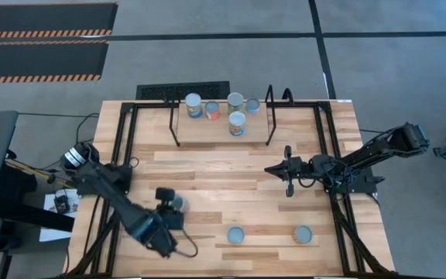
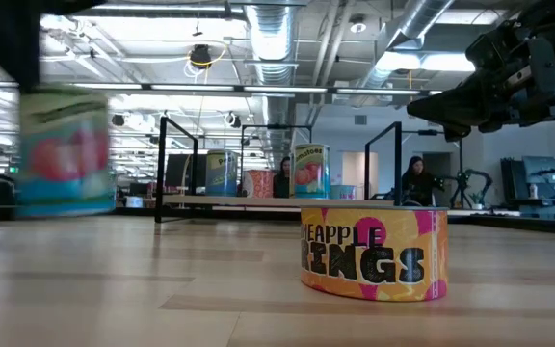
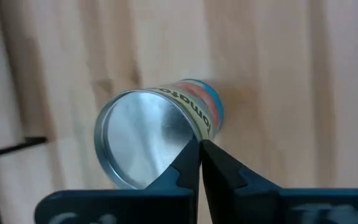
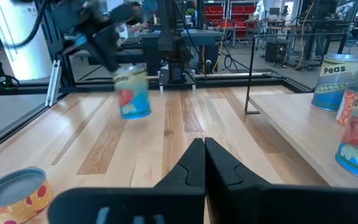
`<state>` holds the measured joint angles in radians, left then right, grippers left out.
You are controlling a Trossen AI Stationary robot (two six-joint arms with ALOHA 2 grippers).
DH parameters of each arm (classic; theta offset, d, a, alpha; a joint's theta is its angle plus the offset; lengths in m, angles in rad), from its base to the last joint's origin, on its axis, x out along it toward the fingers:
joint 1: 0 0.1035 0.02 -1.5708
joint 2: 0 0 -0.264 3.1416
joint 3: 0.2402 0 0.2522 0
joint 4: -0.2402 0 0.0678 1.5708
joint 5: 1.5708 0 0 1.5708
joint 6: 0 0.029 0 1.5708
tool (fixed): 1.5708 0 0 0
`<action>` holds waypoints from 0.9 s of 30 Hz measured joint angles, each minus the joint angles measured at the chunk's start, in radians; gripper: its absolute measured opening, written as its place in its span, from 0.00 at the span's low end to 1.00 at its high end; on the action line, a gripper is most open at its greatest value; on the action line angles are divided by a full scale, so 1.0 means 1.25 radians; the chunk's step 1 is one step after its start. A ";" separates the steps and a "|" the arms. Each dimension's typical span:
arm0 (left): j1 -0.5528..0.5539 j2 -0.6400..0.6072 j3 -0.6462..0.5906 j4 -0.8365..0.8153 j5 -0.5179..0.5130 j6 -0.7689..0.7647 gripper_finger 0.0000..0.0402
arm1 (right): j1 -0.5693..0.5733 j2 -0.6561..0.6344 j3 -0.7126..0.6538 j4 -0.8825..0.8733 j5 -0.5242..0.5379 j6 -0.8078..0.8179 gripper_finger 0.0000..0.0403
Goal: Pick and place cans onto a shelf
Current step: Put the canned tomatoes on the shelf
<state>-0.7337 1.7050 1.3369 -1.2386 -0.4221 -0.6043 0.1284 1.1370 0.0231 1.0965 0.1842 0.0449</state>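
Observation:
My left gripper (image 1: 166, 209) is over the table's near left part, shut on a can with a blue and red label (image 3: 166, 124). The can shows off the table in the low view (image 2: 66, 152) and the right wrist view (image 4: 133, 93), blurred. My right gripper (image 1: 283, 169) is shut and empty, above the table right of centre. The shelf (image 1: 207, 132) stands at the far edge with several cans upright on its board, among them a peas can (image 4: 334, 81). Two more cans (image 1: 235, 235) (image 1: 303, 234) stand near the front edge. My left gripper pinches the can's top rim (image 3: 190, 134) between its two fingers. One finger (image 3: 182, 168) lies over the silver top and the other is on the label side. The fingers come from above. The can hangs below them, tilted and clear of the table.
The shelf's black wire end frames (image 1: 175, 124) (image 1: 269, 116) rise at either end of its board. A low pineapple can (image 2: 374, 253) stands close to the table's near edge. Black rails run along the table's left and right sides. A person (image 2: 417, 178) sits in the room beyond.

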 joint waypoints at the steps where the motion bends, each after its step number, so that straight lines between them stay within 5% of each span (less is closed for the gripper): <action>1: 0.020 -0.013 0.000 0.001 -0.010 0.020 0.00 | 0.000 0.000 0.000 0.000 0.000 0.000 0.03; 9: 0.297 -0.150 0.001 0.060 -0.063 0.233 0.00 | 0.000 0.000 0.000 0.004 0.000 -0.008 0.03; 18: 0.689 -0.141 0.053 0.136 0.058 0.530 0.00 | 0.000 0.000 0.000 0.006 0.000 -0.016 0.03; 27: 0.855 -0.057 0.091 0.156 0.122 0.623 0.00 | -0.005 0.000 0.002 0.009 -0.001 -0.028 0.03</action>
<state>0.3354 1.6342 1.4512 -1.0440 -0.2700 0.1751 0.1215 1.1370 0.0257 1.1076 0.1829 0.0093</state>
